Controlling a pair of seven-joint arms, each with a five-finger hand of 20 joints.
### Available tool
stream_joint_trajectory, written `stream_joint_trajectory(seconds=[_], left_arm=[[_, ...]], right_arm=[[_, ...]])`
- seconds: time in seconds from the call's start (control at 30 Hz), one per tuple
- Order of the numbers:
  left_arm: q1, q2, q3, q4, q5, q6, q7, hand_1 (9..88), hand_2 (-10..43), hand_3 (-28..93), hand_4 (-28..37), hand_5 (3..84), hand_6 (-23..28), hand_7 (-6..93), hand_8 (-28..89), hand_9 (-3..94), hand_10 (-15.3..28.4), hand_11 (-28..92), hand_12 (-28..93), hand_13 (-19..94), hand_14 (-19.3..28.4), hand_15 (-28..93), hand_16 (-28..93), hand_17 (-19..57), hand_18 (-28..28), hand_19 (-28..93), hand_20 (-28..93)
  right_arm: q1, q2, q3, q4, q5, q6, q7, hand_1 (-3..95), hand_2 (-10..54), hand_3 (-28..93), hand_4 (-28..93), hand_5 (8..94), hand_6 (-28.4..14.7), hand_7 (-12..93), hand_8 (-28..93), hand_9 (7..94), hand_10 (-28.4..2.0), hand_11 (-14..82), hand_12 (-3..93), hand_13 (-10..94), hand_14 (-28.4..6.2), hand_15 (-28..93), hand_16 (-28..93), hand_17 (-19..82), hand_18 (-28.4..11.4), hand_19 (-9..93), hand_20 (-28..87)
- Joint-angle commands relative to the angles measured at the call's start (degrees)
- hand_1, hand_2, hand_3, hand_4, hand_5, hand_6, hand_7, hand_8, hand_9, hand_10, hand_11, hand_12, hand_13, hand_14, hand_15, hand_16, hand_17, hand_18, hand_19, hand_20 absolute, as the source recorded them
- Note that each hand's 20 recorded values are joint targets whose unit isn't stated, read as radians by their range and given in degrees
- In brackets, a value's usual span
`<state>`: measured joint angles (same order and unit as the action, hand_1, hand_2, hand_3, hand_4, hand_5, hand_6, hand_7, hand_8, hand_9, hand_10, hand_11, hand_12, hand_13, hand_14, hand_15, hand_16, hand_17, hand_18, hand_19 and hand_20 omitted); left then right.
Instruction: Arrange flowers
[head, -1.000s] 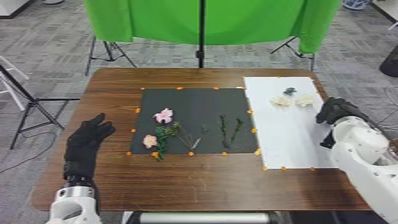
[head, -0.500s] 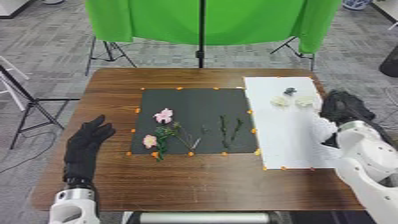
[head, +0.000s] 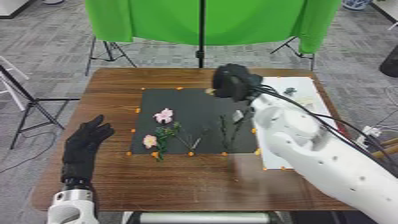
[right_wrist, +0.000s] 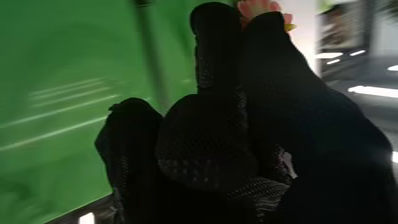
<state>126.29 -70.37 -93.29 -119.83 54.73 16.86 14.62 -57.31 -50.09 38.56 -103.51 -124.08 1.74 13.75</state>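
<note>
Right hand (head: 233, 81) above far edge of dark mat (head: 191, 100), fingers (right_wrist: 216, 45) together, apparently clamped on flower (right_wrist: 258, 7), petals poking past tips. From here, mat's middle lies below and nearer robot. Green stems (head: 225, 134) lie there, long axis running near to far; pink blooms (head: 163, 116) off to their left. Looks like placing step: lower flower to mat, clear of stems. Right arm nearer stems. Left hand (head: 86, 135) by mat's left side, fingers loose, holding nothing.
</note>
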Motion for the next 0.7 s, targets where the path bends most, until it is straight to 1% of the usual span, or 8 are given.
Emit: stream_joint_trajectory(seconds=[0.03,0.1,0.17,0.27,0.37,0.47,0.53,0.7], left_arm=[[-1.1,0.63,0.69,1.13,0.71,-1.66,-1.98,21.1,5.1,69,-28.3,46.5,5.7,11.3,-7,46.7,14.3,23,11,35,18.8,35,-5,1.1,13.4,16,18],[-1.4,0.77,0.69,1.29,0.53,-1.32,-1.86,21.0,5.1,69,-28.3,46.3,5.6,11.3,-7,46.5,14.2,23,11,34,18.8,34,-5,1.0,13.4,16,18],[-1.4,0.67,0.89,1.18,0.35,-0.66,-1.61,21.0,5.0,69,-28.3,46.1,5.6,11.4,-7,46.5,14.2,23,11,34,18.7,34,-5,1.0,13.4,16,18],[-1.4,0.69,1.12,1.18,0.63,-1.00,-1.41,21.0,5.0,69,-28.3,46.3,5.2,11.5,-7,46.5,14.1,23,11,34,18.7,34,-5,0.9,13.4,16,18],[-1.2,0.63,1.36,1.02,0.31,-0.95,-1.20,21.1,5.0,69,-28.3,46.5,5.0,11.6,-7,46.5,14.1,23,11,34,18.7,34,-5,0.9,13.5,16,18],[-1.3,0.42,1.52,1.16,0.28,-1.05,-1.25,21.1,5.0,69,-28.3,46.6,5.1,11.6,-7,46.5,14.1,23,11,34,18.7,34,-5,0.9,13.5,16,18],[-1.2,0.31,1.59,1.10,0.28,-1.01,-1.31,21.1,5.0,69,-28.3,46.6,5.1,11.7,-7,46.5,14.1,23,11,34,18.7,34,-5,0.8,13.4,16,18],[-1.2,0.36,1.67,1.06,0.22,-0.96,-1.15,21.1,5.1,69,-28.3,46.6,5.1,11.7,-7,46.6,14.2,23,11,34,18.8,34,-5,0.9,13.5,16,18]], right_arm=[[5.9,-6.8,-13.8,0.6,-1.5,-0.8,-1.2,59.8,-9.5,61,-21,79.7,1.8,23,8,91.1,-7.7,7.6,40.6,92,0.3,65,34,69,-9.9,93,63],[6.1,-7.7,-15.1,1.7,-2.6,-0.7,-1.9,59.8,-9.5,61,-21,79.6,1.9,23,8,91.1,-7.7,7.5,40.3,92,0.3,65,34,69,-9.9,93,63],[6.2,-8.8,-16.1,3.2,-3.3,-1.1,-2.6,59.9,-9.5,61,-21,79.6,1.9,23,8,91.1,-7.7,7.5,40.2,92,0.3,65,34,69,-9.9,93,63],[6.5,-9.7,-17.7,4.9,-4.8,-0.8,-2.6,59.7,-9.5,61,-21,79.4,2.1,23,8,90.7,-7.8,7.3,40.2,92,0.3,65,34,69,-9.9,93,63],[6.6,-10.5,-18.8,6.7,-7.6,0.5,-2.6,59.3,-9.5,61,-21,79.1,2.4,23,7,90.5,-7.7,7.1,39.9,92,0.3,65,34,69,-10.1,93,63],[6.2,-11.6,-18.5,8.8,-9.1,1.1,-2.4,59.2,-9.5,61,-20,78.2,3.0,23,7,89.8,-7.6,7.3,40.5,92,0.3,65,34,69,-10.1,93,63],[6.1,-12.2,-18.3,10.2,-10.0,1.5,-2.3,59.1,-9.5,61,-21,77.9,3.2,24,7,88.8,-7.3,7.1,40.6,92,0.3,65,34,69,-10.0,93,63],[6.2,-12.4,-18.1,12.5,-10.9,3.0,-1.6,58.8,-9.5,61,-21,77.2,4.1,25,6,87.3,-7.5,6.8,40.5,92,0.4,65,34,69,-10.0,93,63]])
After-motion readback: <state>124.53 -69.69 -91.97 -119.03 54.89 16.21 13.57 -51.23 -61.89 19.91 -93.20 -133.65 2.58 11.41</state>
